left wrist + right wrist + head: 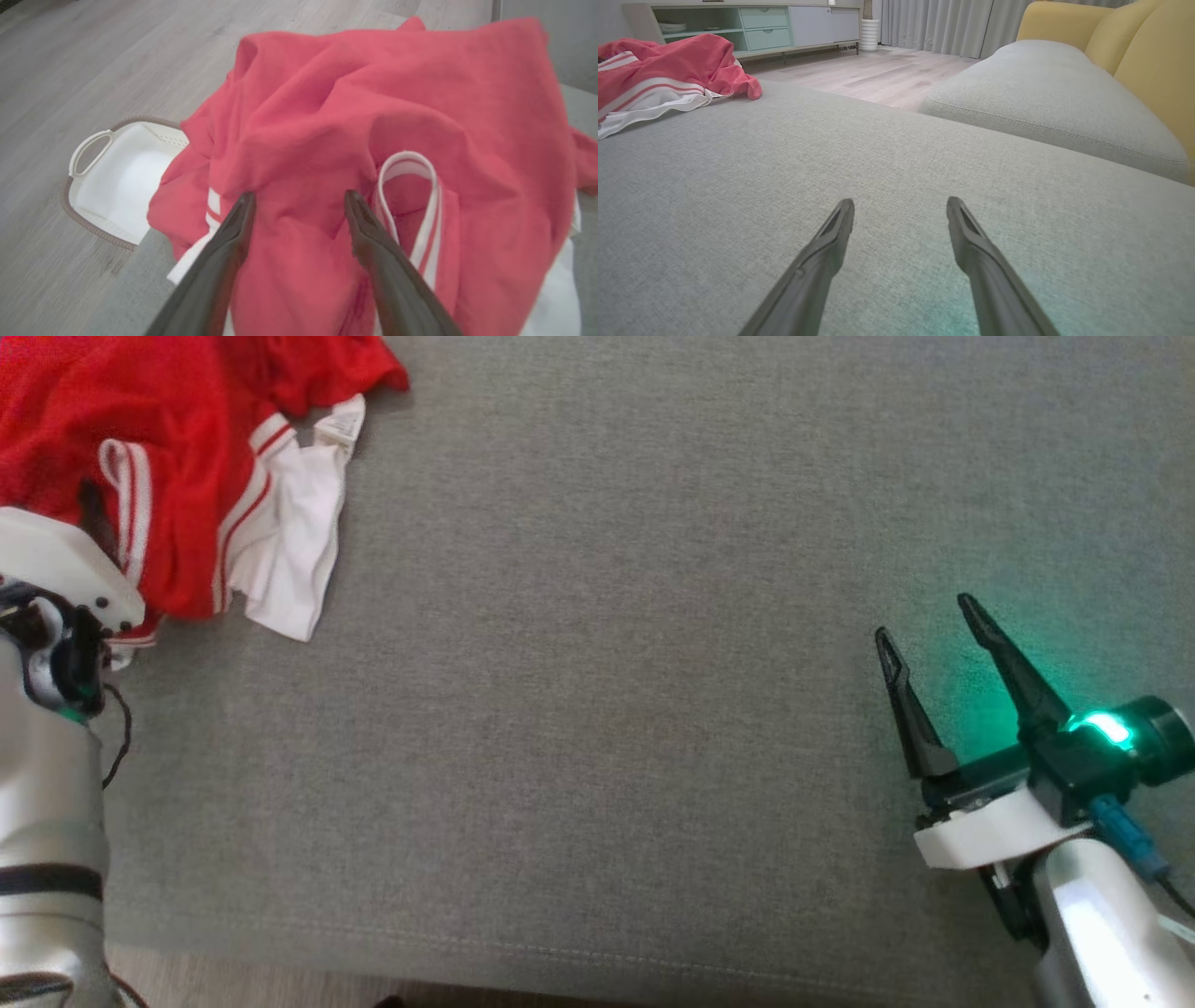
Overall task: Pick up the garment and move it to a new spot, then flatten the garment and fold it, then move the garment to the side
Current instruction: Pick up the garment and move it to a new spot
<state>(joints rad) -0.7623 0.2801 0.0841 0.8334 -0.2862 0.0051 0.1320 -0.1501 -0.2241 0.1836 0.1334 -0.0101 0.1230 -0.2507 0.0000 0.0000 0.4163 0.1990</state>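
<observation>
The garment (177,467) is red with white striped trim and a white lining, lying crumpled at the far left corner of the grey cushion (597,709). In the left wrist view my left gripper (299,200) stands open right over the red garment (373,116), its two fingertips spread against the cloth with a fold between them. In the head view the left wrist overlaps the garment's near edge, one dark finger showing against the red cloth. My right gripper (924,616) hovers open over bare cushion at the right, far from the garment (668,70).
A white basket (117,186) with a handle sits on the wooden floor beside the cushion's left edge. A second grey cushion (1055,107) and yellow sofa back (1153,60) lie beyond my right gripper. A cabinet (747,23) stands across the room.
</observation>
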